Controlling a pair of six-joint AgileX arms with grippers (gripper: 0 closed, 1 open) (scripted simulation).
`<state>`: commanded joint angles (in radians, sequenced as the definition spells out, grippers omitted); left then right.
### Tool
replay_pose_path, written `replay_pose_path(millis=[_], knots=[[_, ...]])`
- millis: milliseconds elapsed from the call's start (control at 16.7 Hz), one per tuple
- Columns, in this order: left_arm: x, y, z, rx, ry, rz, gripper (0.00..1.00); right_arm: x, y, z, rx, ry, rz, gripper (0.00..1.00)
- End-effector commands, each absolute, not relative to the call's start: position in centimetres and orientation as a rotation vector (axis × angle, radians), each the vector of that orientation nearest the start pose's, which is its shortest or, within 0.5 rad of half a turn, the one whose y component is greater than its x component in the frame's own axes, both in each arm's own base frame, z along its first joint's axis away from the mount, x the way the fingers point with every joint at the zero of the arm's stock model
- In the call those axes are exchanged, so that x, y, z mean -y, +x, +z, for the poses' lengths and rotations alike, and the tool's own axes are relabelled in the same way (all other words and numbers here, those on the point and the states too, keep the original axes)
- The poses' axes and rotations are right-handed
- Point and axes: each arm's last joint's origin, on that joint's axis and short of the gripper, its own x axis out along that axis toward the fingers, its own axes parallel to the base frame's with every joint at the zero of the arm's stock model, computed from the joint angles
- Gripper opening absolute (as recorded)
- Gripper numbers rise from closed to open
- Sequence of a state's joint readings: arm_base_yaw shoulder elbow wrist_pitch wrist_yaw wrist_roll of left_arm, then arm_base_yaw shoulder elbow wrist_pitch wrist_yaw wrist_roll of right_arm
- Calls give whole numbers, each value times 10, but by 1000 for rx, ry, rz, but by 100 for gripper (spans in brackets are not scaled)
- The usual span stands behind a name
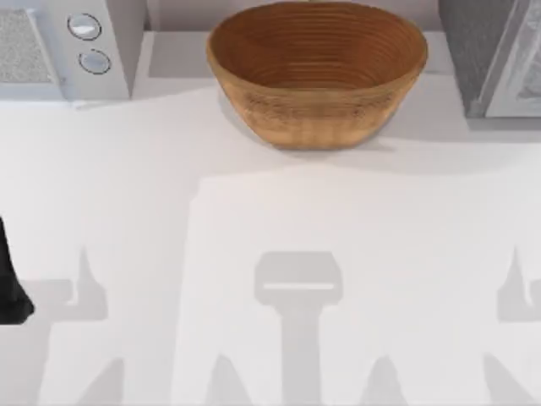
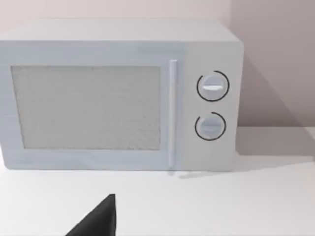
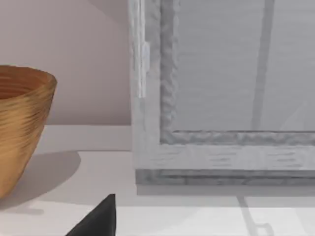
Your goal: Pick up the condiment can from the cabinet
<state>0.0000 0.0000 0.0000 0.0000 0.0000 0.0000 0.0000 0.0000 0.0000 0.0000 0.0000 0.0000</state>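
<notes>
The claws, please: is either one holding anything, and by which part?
Neither is holding anything. A dark left claw tip and right claw tip show, nothing visibly between them.

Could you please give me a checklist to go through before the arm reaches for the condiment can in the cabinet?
1. Cabinet door looks shut: not ok.
2. Condiment can's spot inside: cannot tell.
3. Right gripper faces the cabinet: ok.
4. Basket stands apart from the cabinet: ok.
5. Left arm parked at the table's left edge: ok.
</notes>
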Motion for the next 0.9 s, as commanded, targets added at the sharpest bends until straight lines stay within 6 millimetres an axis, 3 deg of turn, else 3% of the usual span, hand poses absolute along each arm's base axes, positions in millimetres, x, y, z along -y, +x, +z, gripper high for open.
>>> replay_pose_path(millis=[240,420,600,900], knots=[[1,106,160,0,0,0,100,1,106,167,-12,0,-3,100],[1,106,160,0,0,0,100,0,108,198,-40,-1,-9,100],[1,106,160,0,0,0,100,-3,116,252,-52,-2,-9,100],[1,106,160,0,0,0,100,-12,149,365,-35,-3,-3,100]])
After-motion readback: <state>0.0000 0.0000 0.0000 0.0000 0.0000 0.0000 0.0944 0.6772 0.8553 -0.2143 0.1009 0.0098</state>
